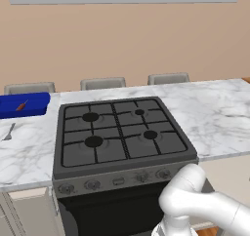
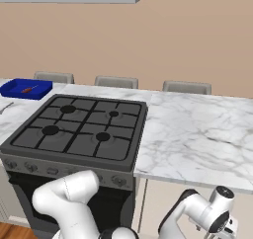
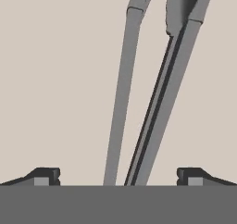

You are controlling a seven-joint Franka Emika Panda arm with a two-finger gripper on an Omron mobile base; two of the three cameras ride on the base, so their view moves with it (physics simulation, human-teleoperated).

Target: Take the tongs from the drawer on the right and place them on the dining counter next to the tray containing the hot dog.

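Hanging wide open over the tongs (image 3: 152, 107), gripper (image 3: 118, 177) fingertips (image 3: 46, 176) parted to either side, nothing clamped, no contact visible. Tongs lying on a plain cream-beige surface, presumably the drawer (image 3: 55, 79) floor; two slim grey arms running from between the fingertips toward the top of the hand view. Noted on the dining counter (image 1: 219, 113): blue tray (image 1: 24, 106) at the far left edge, hot dog (image 1: 21, 106) lying inside it. Small silver fork (image 1: 9, 132) on the marble just in front of the tray, apart from it. Black four-burner stove (image 1: 119, 132) set mid-counter, between tray and the bare right stretch. Three grey chair backs (image 1: 102, 83) behind the far edge.
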